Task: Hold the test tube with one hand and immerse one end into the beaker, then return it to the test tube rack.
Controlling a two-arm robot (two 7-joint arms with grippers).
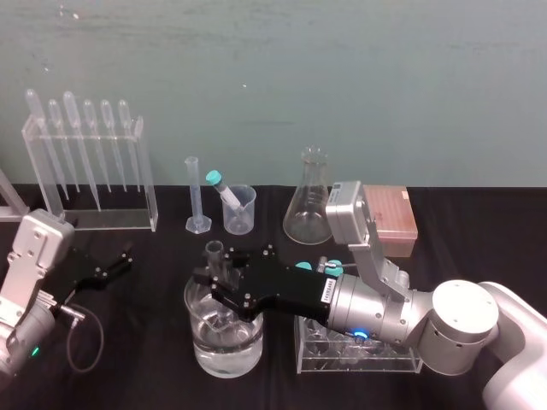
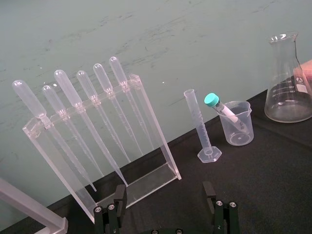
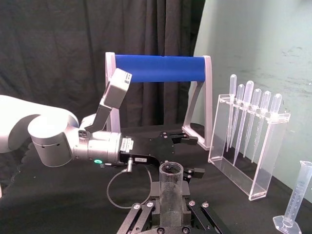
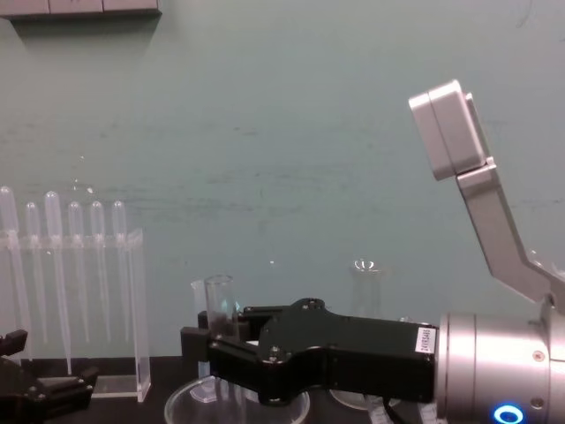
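right gripper (image 1: pixel 220 273) pinching test tube (image 1: pixel 214 254), tip inside beaker; left gripper (image 1: pixel 116 262) jaws spread.

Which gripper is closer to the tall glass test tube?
Right. The right gripper is shut on the test tube; the left gripper sits open, off to its left.

Test tube (image 1: pixel 214 254): lower end visible below fingers of right gripper (image 1: pixel 220 278). Test tube rack (image 1: pixel 309 359): largely covered by right arm. Conical flask (image 2: pixel 285 92): 1 side cut by frame edge, left wrist view.
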